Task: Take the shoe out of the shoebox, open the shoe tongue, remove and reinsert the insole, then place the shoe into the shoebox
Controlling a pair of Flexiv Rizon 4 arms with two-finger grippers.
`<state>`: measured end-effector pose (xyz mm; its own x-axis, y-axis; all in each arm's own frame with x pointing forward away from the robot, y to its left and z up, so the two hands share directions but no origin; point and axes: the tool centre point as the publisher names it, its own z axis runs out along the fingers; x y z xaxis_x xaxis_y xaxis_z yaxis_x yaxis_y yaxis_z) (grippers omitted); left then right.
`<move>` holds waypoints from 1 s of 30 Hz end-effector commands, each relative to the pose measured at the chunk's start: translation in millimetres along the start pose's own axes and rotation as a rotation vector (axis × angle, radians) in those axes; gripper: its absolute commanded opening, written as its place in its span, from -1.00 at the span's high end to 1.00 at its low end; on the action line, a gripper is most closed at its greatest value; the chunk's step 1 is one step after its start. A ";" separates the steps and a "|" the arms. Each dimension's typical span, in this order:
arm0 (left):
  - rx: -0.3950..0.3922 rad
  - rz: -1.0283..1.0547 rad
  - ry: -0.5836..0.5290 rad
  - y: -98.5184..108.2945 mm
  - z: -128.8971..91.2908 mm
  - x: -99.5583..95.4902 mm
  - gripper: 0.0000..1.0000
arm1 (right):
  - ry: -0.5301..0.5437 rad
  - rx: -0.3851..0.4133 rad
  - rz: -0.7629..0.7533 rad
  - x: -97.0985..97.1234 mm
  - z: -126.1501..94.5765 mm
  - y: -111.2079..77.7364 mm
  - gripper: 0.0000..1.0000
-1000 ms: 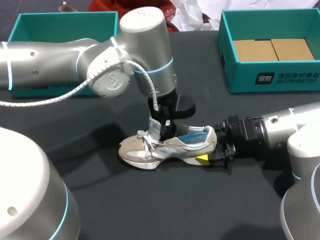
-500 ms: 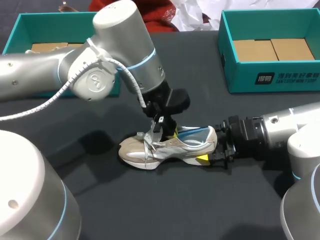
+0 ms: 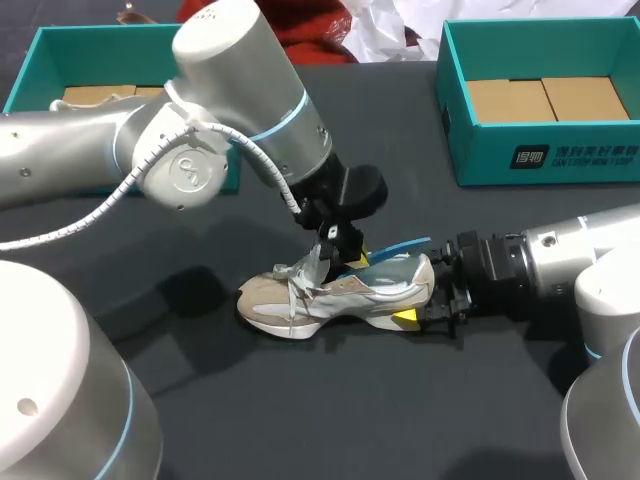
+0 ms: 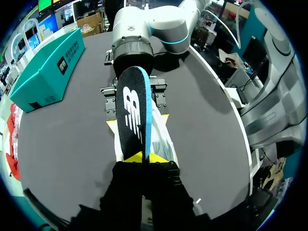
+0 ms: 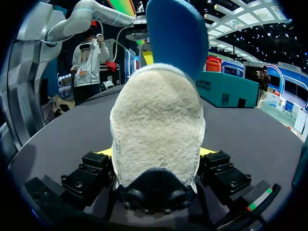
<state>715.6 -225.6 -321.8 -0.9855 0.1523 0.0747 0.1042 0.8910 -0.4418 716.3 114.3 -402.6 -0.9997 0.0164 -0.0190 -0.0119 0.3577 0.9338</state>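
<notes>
The one shoe [image 3: 335, 290] is lying on its sole in the middle of the desk [image 3: 300, 400], its long axis running across the head view, toe pointing toward my left side and heel toward my right. The right tool [image 3: 420, 302] is coming in low from the right and clamping the heel between its two yellow tips, one on each side. The left tool [image 3: 350, 258] is hanging over the shoe's opening, its fingers pressing together on the middle of the single insole [image 3: 400, 245]. In the left wrist view the insole [image 4: 132, 110] is stretching straight away from the left tool [image 4: 144, 156] toward the right tool, dark face showing, blue edge beside it.

Two teal boxes are sitting at the back of the desk, the left box [image 3: 130, 35] and the right box [image 3: 560, 155], both well apart from the shoe.

Compared with a second ago, the left arm is leaning over more and the insole's heel end is now standing up out of the shoe; the shoe and right arm are sitting where they were.
</notes>
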 end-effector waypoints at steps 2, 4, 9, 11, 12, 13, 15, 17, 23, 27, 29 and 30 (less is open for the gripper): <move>-0.028 -0.006 -0.018 -14.2 9.3 -0.8 1.00 | -0.002 0.003 0.000 0.8 1.2 -1.3 1.00; -0.028 -0.007 -0.021 -15.4 9.4 -0.1 0.85 | -0.002 0.003 0.000 0.8 1.2 -1.3 1.00; -0.016 -0.010 -0.040 -19.4 7.1 2.0 0.58 | -0.002 0.003 0.000 0.8 1.2 -1.3 1.00; -0.007 -0.013 -0.050 -20.4 5.9 3.6 0.44 | -0.002 0.003 0.000 0.8 1.2 -1.3 1.00; -0.001 -0.017 -0.061 -20.7 5.4 4.4 0.36 | -0.002 0.003 0.000 0.8 1.2 -1.3 1.00; 0.005 -0.021 -0.073 -20.9 5.0 5.7 0.34 | -0.002 0.003 0.000 0.8 1.2 -1.3 1.00; 0.022 -0.029 -0.085 -20.9 3.5 8.3 0.35 | -0.002 0.003 0.000 0.8 1.2 -1.3 1.00; 0.035 -0.030 -0.107 -21.2 2.0 11.5 0.31 | -0.002 0.003 0.000 0.8 1.2 -1.3 1.00; 0.067 -0.011 -0.142 -24.3 -2.4 17.0 0.11 | -0.002 0.003 0.000 0.8 1.2 -1.3 1.00; 0.090 -0.012 -0.167 -26.0 -3.3 19.9 -0.11 | -0.002 0.003 0.000 0.8 1.2 -1.3 1.00; 0.098 -0.013 -0.180 -26.8 -2.6 21.2 -0.18 | -0.002 0.003 0.000 0.8 1.2 -1.3 1.00; 0.103 -0.018 -0.192 -27.3 -2.2 21.6 -0.14 | -0.002 0.003 0.000 0.8 1.2 -1.3 1.00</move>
<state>697.9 -249.9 -302.7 -0.9961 0.0580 -0.0661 0.0840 0.8499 -0.5202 716.3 114.3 -402.6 -0.9997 0.0162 -0.0191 -0.0121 0.3577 0.9338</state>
